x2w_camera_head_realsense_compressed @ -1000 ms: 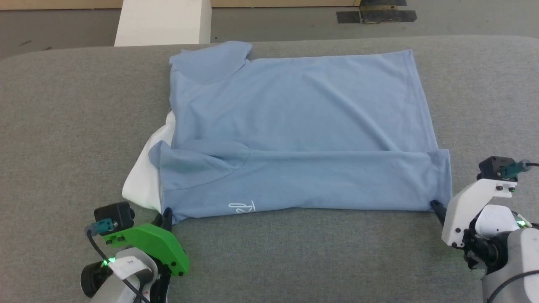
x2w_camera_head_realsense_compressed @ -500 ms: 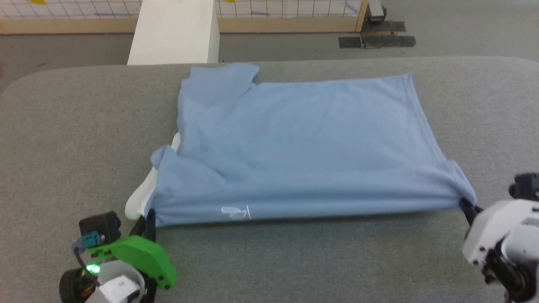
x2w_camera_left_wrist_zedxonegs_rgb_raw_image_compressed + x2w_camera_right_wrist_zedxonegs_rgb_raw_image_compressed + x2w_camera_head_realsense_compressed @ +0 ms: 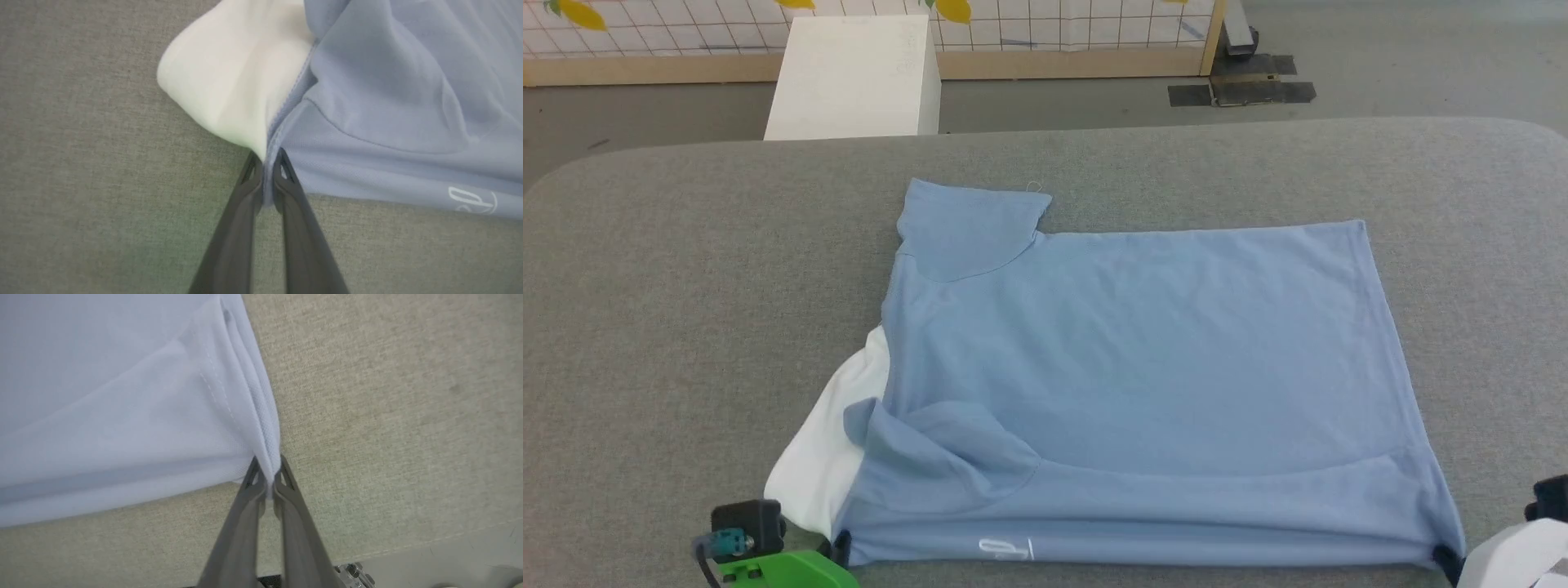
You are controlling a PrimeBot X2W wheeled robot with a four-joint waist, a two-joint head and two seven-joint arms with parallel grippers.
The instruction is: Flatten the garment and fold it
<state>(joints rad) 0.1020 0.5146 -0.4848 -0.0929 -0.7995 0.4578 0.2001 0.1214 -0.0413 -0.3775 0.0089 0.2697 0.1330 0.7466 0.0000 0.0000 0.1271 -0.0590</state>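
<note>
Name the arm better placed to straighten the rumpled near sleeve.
Left, likely. The left gripper pinches the garment at the corner right beside that sleeve and the white fabric; the right gripper pinches the opposite hem corner, across the shirt.

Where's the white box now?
In the head view, the white box stands at the upper left, on the floor past the far edge of the grey table, beyond the blue T-shirt.

Your left gripper (image 3: 266,163) is clamped on the garment (image 3: 1143,359) at its near left corner, fingers almost touching. Your right gripper (image 3: 267,469) pinches the near right corner likewise. In the head view, both grippers sit low and well apart.
</note>
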